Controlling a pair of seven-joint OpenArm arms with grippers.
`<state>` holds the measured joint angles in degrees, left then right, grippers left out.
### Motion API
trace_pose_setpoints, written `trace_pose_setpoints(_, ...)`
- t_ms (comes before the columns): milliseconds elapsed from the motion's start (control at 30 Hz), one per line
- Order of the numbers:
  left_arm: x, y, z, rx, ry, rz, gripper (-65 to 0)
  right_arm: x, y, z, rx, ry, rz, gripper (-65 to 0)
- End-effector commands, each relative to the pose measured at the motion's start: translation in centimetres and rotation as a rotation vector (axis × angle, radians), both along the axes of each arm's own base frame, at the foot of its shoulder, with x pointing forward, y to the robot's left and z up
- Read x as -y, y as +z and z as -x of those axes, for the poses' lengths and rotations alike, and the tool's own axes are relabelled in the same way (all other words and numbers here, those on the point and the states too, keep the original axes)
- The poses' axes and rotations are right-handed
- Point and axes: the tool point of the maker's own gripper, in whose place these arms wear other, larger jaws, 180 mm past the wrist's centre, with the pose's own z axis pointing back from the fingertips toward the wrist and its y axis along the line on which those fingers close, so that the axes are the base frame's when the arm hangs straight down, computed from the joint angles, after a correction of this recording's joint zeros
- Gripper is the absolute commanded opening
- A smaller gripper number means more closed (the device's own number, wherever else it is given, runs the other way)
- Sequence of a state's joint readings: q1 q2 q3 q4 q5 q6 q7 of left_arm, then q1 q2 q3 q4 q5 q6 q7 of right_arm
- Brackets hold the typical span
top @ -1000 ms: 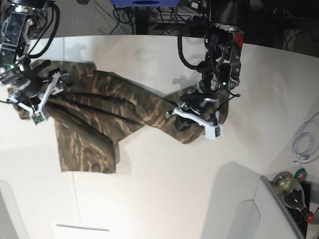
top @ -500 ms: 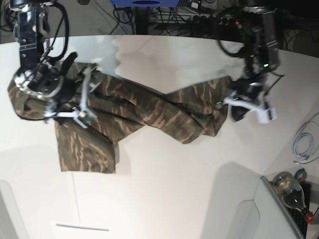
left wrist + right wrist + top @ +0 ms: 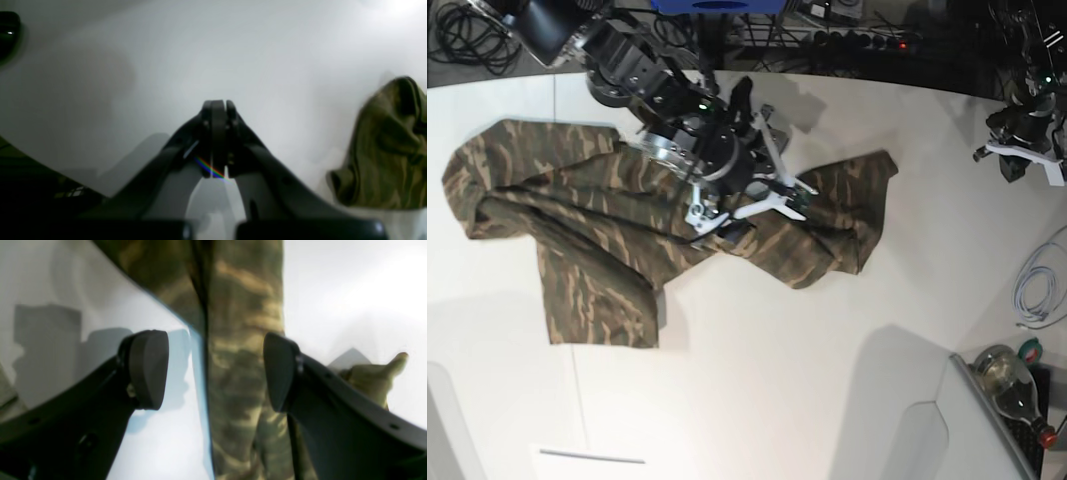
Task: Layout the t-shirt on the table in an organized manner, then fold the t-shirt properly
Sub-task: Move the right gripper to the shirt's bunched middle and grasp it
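The t-shirt [image 3: 627, 230] is lying rumpled across the desk [image 3: 807, 400], twisted along its middle into a thick diagonal band, with one flat panel hanging off the shirt's near-left part and a bunched corner sticking out at its right end. It is not spread flat, so by my reading the laying-out step is only partly done and folding has not begun.

The right pincer [image 3: 749, 200] is hovering over the twisted middle of the shirt with its jaws standing wide. In the right wrist view the right pincer [image 3: 213, 373] is straddling a strip of camouflage cloth, one pad over bare white desk and the other over the fabric, neither pad visibly pressing on it. That placement suggests it is lining up to pinch the ridge of the twist and pull it open.

The left pincer [image 3: 1024, 160] is sitting well off the shirt's right end, near the desk's edge, jaws pressed together and holding nothing. In the left wrist view the left pincer [image 3: 218, 106] is showing only bare desk ahead, with the shirt's bunched corner off to one side, probably parked clear of the other arm.
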<state>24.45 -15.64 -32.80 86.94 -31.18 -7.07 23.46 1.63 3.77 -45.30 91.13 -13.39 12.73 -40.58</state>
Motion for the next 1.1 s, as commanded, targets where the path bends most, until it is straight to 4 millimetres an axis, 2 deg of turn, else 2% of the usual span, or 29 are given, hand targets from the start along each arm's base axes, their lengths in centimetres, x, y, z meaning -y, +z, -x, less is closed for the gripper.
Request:
trace_pose_setpoints(0,-0.5,1.1,-0.5,0.031,-0.009,-0.025,-65.0,-1.2,1.3,-1.4,0.042,-0.003,-0.033,-23.9)
trace_pose_setpoints(167,0.2,0.7,-0.4,0.033,-0.003,-0.005,-65.0,-3.9,-0.1,-3.1,0.028,-0.021,-0.049,-24.0)
trace_pose_setpoints(300,1.5,1.2,-1.0,0.058,-0.024,0.006,-65.0,-4.3,-2.2,-4.3,0.002,-0.032,-0.020,-24.3)
trace_pose_setpoints(367,2.4,1.1,-1.4,0.058,-0.047,0.013,-65.0,-4.2,-2.8,-4.4,-0.003,-0.027,-0.015,-29.4)
trace_pose_setpoints(500,5.1,0.1,-2.0,0.037,-0.117,0.044,-65.0,-3.9,-3.0,-4.8,0.003,-0.026,-0.012,-45.2)
trace_pose_setpoints(533,5.7,-0.2,-2.0,0.030,-0.132,0.052,-65.0,-3.9,-2.9,-4.9,0.005,-0.027,-0.013,-47.4)
trace_pose_setpoints(700,8.9,-1.3,-2.5,-0.007,-0.234,0.043,-65.0,-1.4,-3.4,-6.7,-0.016,-0.127,-0.015,-56.1)
trace_pose_setpoints(800,12.1,-2.2,-2.8,-0.056,-0.372,-0.034,-65.0,-0.9,-3.3,-7.0,-0.017,-0.143,-0.016,-63.5)
trace_pose_setpoints(933,16.5,-1.8,-3.4,-0.060,-0.535,-0.110,-65.0,0.3,-3.6,-7.0,-0.008,-0.144,0.005,-65.0)
trace_pose_setpoints(1000,18.2,-1.0,-4.3,-0.027,-0.579,-0.112,-65.0,0.1,-2.8,-6.8,0.008,-0.146,-0.021,-65.0)
trace_pose_setpoints(1067,19.1,-0.8,-5.0,-0.015,-0.604,-0.115,-65.0,0.5,-1.4,-6.9,0.044,-0.145,-0.042,-65.0)
